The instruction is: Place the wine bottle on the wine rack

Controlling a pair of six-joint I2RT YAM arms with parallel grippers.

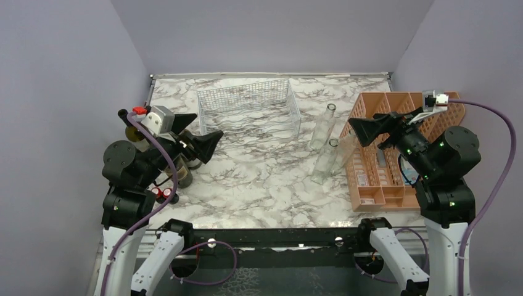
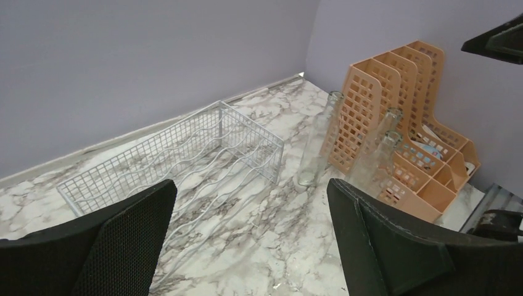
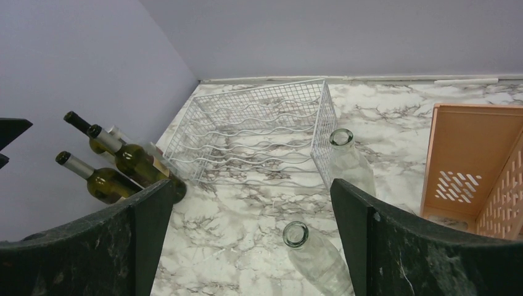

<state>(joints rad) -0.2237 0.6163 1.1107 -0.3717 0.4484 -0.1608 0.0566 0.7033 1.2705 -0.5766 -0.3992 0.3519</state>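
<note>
Fingers [image 2: 123, 240] of the left gripper [image 2: 251, 185] are spread wide with nothing between them. The right gripper [image 3: 251, 185] is the same, gaping and empty. So I read this as the pick step: no bottle is taken yet.

The dark wine bottles [image 3: 132, 161] are grouped at the table's left edge, close under the left arm. They're out of the left wrist view because that gripper points past them toward the rack [image 1: 250, 114]. I'd swing the left gripper back and down to one bottle's body, close on it, then tip it flat into a cradle.

The rack lies ahead of the left fingers and holds no bottle. A few clear glass bottles [image 1: 324, 126] stand just right of it, in front of the right gripper and beside the orange tray [image 1: 401, 179]. I can't tell for sure which bottle is meant, but I'd go for a dark one. They stand tight together, so the neighbours could get knocked.
</note>
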